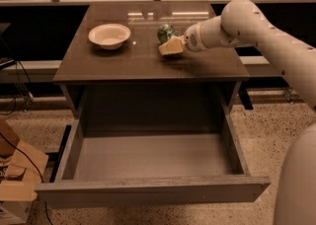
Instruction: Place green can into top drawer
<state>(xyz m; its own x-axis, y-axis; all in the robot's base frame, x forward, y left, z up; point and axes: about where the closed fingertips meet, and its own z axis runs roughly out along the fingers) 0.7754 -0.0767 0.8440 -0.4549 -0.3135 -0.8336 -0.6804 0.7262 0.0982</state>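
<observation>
We see the gripper [170, 47] reaching in from the right, low over the cabinet top [123, 66] and right against the green can [167, 32], which rests on that top, to the right of the cream bowl [109, 35]. We cannot tell whether it has hold of the can. Below, the top drawer [148, 190] stands pulled out.

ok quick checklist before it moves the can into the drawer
1. Top drawer pulled open: ok.
2. Drawer floor free of things: ok.
3. Green can on the table, right at the pincer: ok.
4. Pincer's hold on the can: cannot tell.
5. Bowl apart from the can, off to the left in the picture: ok.
</observation>
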